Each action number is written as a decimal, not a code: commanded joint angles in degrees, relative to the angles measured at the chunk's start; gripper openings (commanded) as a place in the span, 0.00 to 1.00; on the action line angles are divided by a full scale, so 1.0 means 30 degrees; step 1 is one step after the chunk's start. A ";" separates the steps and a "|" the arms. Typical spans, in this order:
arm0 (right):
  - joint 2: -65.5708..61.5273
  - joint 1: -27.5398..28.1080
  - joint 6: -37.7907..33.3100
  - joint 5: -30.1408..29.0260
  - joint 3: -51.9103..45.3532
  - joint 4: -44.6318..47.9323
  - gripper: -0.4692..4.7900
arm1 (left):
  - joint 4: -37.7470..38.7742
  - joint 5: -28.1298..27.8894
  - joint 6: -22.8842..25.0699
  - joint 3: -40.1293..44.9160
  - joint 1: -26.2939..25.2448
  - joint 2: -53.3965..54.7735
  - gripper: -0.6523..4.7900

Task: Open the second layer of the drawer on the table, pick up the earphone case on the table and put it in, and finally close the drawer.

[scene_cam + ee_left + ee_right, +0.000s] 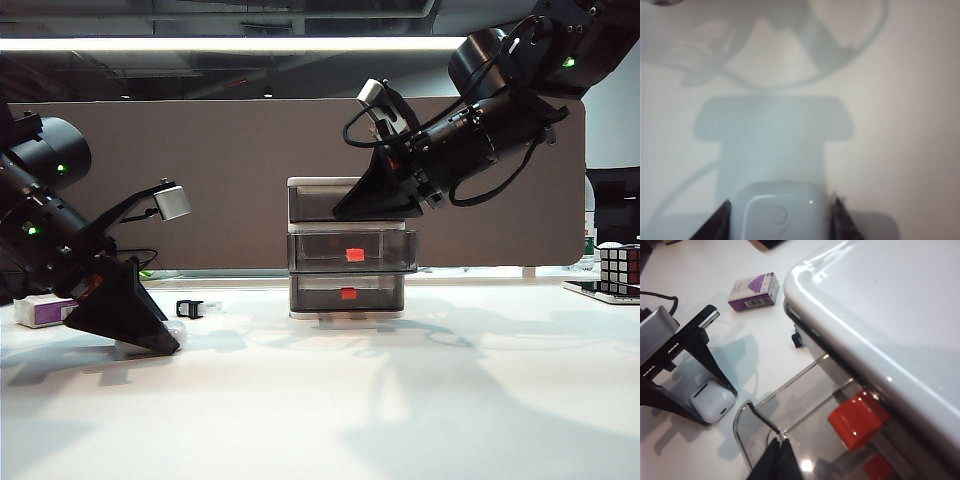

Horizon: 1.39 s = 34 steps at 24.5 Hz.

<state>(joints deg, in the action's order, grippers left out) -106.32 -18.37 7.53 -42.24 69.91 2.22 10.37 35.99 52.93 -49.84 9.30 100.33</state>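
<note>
The white earphone case [782, 215] lies on the white table [900, 125] between the two black fingers of my left gripper [781, 220], which press on its sides. The right wrist view shows the same: the case [712, 400] is bracketed by those fingers [720, 365]. In the exterior view my left gripper [165, 345] is down at the table on the left. The drawer [347, 245] stands mid-table with its second layer [350, 250] pulled out. My right gripper [345, 210] is shut, its tips [781, 447] at the open layer's clear rim [742, 430].
A white-and-purple box [40, 310] lies at the far left behind my left arm, and a small black clip [189, 308] sits between it and the drawer. A Rubik's cube [620, 268] stands at the far right. A brown partition [220, 180] backs the table.
</note>
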 commanded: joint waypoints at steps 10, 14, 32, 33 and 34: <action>0.0109 -0.0015 0.0080 -0.0102 0.0102 0.0211 0.08 | -0.0138 -0.0357 -0.1705 -0.0765 0.0109 -0.4328 0.38; 0.0109 -0.0015 0.0080 -0.0102 0.0102 0.0204 0.08 | -0.0299 -0.0350 -0.2229 -0.2441 0.1821 -0.4503 0.38; 0.3133 0.0393 0.1086 0.1202 0.0102 0.0226 0.08 | -0.5712 0.0357 -0.5880 -0.5195 0.5238 -0.1042 0.35; 0.3133 0.0401 0.1107 0.1209 0.0102 0.0189 0.08 | -0.5705 0.0357 -0.6018 -0.5450 0.5340 -0.0750 0.35; 0.3133 0.0437 0.1122 0.1202 0.0102 0.0182 0.08 | -0.5712 0.0328 -0.6105 -0.5719 0.5442 -0.0444 0.35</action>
<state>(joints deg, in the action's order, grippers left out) -97.21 -16.91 10.41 -38.39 69.87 2.55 -5.50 36.88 35.68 -65.91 25.30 98.26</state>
